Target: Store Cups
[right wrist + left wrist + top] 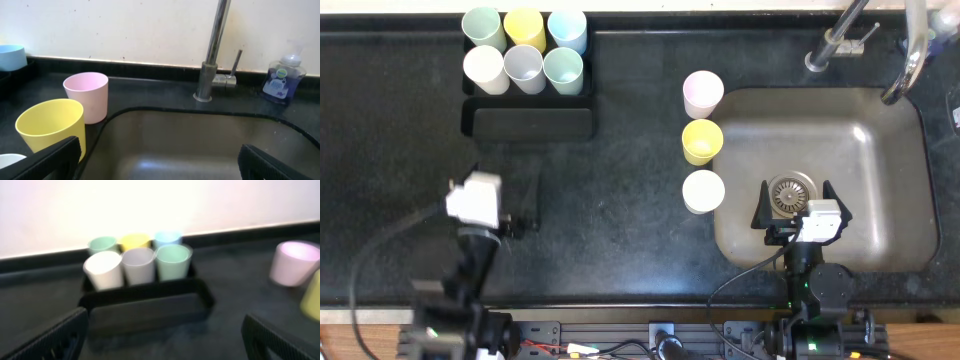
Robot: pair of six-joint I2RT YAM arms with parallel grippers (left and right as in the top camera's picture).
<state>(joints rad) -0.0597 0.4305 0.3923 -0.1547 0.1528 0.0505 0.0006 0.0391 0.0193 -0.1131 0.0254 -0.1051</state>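
On the black countertop (pixel 620 200), top view: a black tray (pixel 530 125) holds six cups (pixel 525 65) upright in two rows of three, and its near row is vacant. A pink cup (pixel 702 92), a yellow cup (pixel 702 140) and a white cup (pixel 702 190) stand in a line just beside the steel sink (pixel 860 150), well apart from the tray. The right gripper (pixel 795 205) hangs over the basin, jaws spread and empty. With three cups unstored and nothing held, the step in hand appears to be the approach to the next pick. That pick calls for one gripper to close on a loose cup's wall, the white cup being nearest the right gripper, and to carry it to the vacant row.

Left wrist view: the left gripper (pixel 165 337), fingers wide apart and grasping nothing, faces the tray's vacant row.

Right wrist view: the pink and yellow cups stand at the basin's rim. Behind the basin a faucet (pixel 215 50) and a soap bottle (pixel 283 80) stand against a pale wall (pixel 125 25).
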